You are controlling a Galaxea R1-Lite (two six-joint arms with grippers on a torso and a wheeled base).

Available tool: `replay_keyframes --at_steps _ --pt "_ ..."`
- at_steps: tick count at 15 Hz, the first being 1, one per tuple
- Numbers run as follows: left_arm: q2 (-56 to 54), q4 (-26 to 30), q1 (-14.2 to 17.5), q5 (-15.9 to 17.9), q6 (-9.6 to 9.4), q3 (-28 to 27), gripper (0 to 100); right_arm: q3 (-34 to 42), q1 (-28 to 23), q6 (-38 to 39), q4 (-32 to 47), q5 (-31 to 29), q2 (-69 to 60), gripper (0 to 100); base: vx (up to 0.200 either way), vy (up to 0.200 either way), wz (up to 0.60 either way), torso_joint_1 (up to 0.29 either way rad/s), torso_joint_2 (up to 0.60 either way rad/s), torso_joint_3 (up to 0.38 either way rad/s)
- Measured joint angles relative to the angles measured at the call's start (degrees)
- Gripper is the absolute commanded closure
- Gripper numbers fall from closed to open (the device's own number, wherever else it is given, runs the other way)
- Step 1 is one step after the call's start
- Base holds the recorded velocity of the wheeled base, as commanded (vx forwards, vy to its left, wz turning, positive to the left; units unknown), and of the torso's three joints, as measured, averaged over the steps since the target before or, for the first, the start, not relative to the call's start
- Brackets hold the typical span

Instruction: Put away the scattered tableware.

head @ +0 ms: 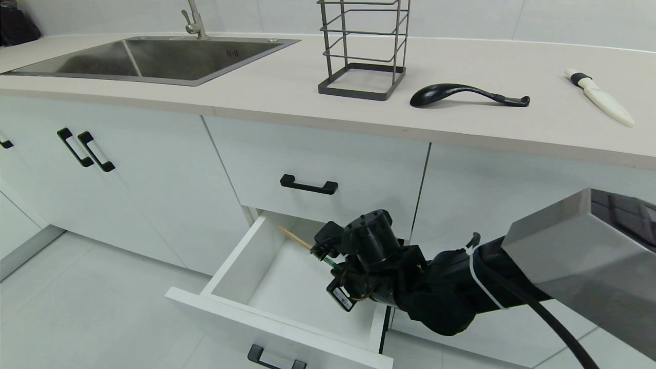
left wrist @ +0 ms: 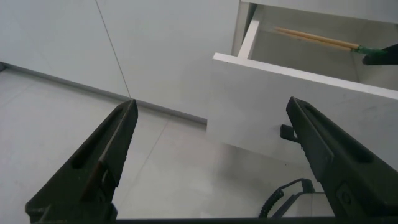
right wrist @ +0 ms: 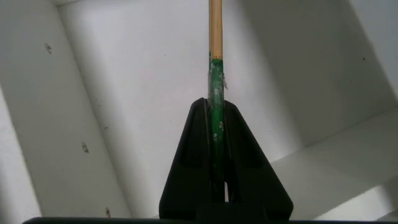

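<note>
**Setting.** Kitchen unit with flat white cabinet fronts and black bar handles (head: pixel 309 184), a pale grey tiled floor (head: pixel 92 307) and a white wall behind.

**Table** (head: pixel 266 92). Pale beige, matt and smooth, with a straight front edge.

**Sink** (head: pixel 154 56). Rectangular brushed steel, set into the table's left end, with a chrome tap (head: pixel 193 20) behind it. A small mark inside the basin is too small to read.

**Rack** (head: pixel 361 51). Dark grey wire frame, upright on a square base, near the middle of the table.

**Ladle** (head: pixel 461 95). Glossy black with a curved handle, lying on the table just right of the rack.

**Knife** (head: pixel 599 97). Cream-coloured with a black band, lying flat near the table's right end, well apart from the ladle.

**Drawer** (head: pixel 236 256). White, pulled open beneath a shut one. The inside is smooth and there is a black handle on the front.

**Chopsticks** (right wrist: pixel 215 37). Slender pale wood with green patterned ends, held over the open drawer and slanting toward its left wall.

**Right end effector** (right wrist: pixel 216 112). Black, with its fingers pressed together on the green ends of the chopsticks. The print on a small white tag (head: pixel 341 298) on its wrist is unreadable.

**Left end effector** (left wrist: pixel 211 106). Black, with tapered fingers spread wide and nothing between them. It sits well above the floor, facing the drawer front.
</note>
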State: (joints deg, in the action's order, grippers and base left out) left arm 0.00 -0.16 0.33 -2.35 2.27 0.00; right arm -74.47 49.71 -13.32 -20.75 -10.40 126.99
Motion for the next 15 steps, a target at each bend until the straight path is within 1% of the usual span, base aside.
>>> replay_keyframes --at_steps 4,15 --pt "0.0 0.0 0.0 0.0 0.0 0.0 0 -2.84 0.06 0.27 3.78 -1.97 2.41 100 0.0 0.0 0.0 0.0 0.0 0.0" --pt "0.0 0.0 0.0 0.0 0.0 0.0 0 -8.24 0.01 0.74 3.68 -2.16 8.79 100 0.0 0.0 0.0 0.0 0.0 0.0"
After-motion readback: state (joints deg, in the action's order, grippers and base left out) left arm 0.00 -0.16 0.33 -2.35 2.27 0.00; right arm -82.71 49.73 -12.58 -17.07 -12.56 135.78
